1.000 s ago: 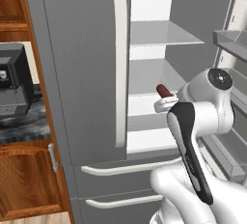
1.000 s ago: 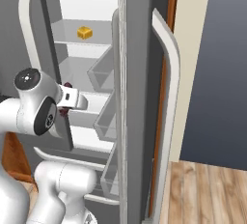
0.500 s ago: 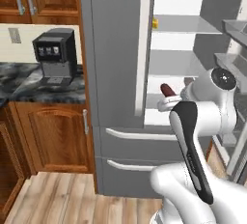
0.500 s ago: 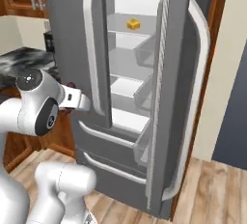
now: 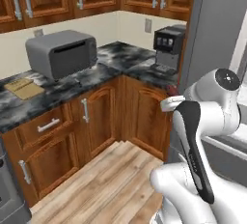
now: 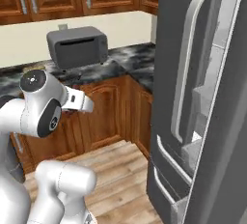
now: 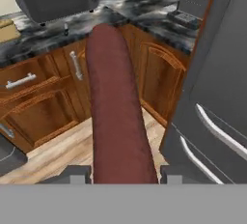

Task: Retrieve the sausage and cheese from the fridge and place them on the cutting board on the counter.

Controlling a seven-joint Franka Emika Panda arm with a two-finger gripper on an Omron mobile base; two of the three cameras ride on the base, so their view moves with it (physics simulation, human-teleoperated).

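My gripper (image 7: 119,175) is shut on the sausage (image 7: 118,107), a dark red-brown link that runs up the middle of the hand view. Its tip (image 5: 171,90) pokes out above my hand in the left base view. Far to the left, the tan cutting board (image 5: 23,88) lies flat on the dark marbled counter (image 5: 111,68), beside the toaster. In the hand view the cutting board (image 7: 6,30) is at the top left edge. The grey fridge (image 6: 193,97) stands to my right, its door ajar. The cheese is out of view.
A grey toaster (image 5: 62,53) sits on the counter between the board and the corner. A black coffee machine (image 5: 169,47) stands next to the fridge. Reddish-brown cabinets (image 5: 96,121) run under the counter, with wooden floor (image 5: 106,179) in front.
The whole picture has swung from the open fridge to the counter corner, so the base has moved. The sausage stays in my gripper.
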